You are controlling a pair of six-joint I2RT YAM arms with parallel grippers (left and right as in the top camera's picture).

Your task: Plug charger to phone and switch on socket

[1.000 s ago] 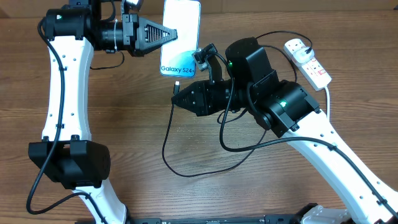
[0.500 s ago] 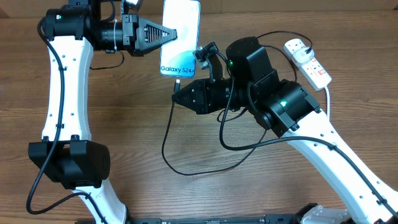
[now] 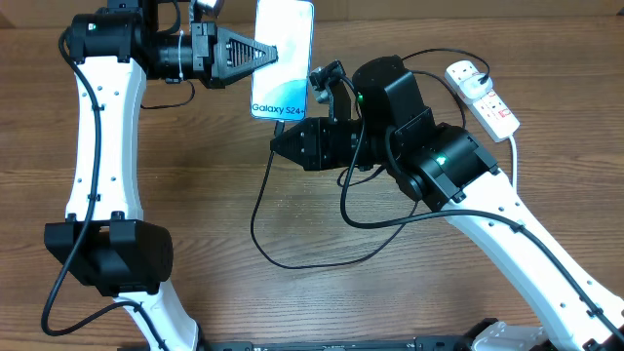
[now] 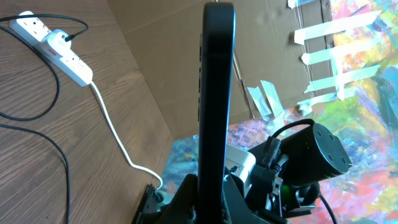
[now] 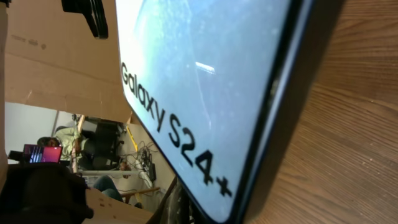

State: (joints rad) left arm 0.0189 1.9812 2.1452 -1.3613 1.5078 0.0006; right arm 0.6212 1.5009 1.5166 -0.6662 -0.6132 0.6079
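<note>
Jaws of L gripper (image 3: 265, 56) are pressed together on the 9 o'clock long edge of the phone (image 3: 289, 39), a small flat rectangular smartphone w/ bright blue-teal screen & thin dark rim. L wrist view shows it edge-on, standing up btwn the fingers. Jaws of R gripper (image 3: 276, 144) are closed too, pinching the charger (image 3: 253, 224), a long thin black cable, just behind its small black connector tip (image 3: 280, 125).

Phone is at 12 o'clock in overhead view, screen facing the camera. Long axis runs 12–6; the end printed "Galaxy S24+" points to 6, the other end is cut by the frame edge. Connector tip is right at that 6 o'clock end, pointing approx 12. Touching or just short of it, can't tell. R wrist view is filled w/ screen & lettering at close range.

Cable drops from R gripper toward 6, loops over the brown wooden table (image 3: 195, 195) and curves back under the white R arm (image 3: 526, 244). Far as it can be traced, it ends at the white plug adapter (image 3: 466, 70) seated in the socket (image 3: 492, 105), a white oblong power strip w/ red switch marks, at 2 o'clock. Strip's long axis runs approx 10–4; thick white cord (image 4: 111, 122) leaves its 4 o'clock end.

Count: 1 phone, 1 charger, 1 power strip, 2 grippers.
</note>
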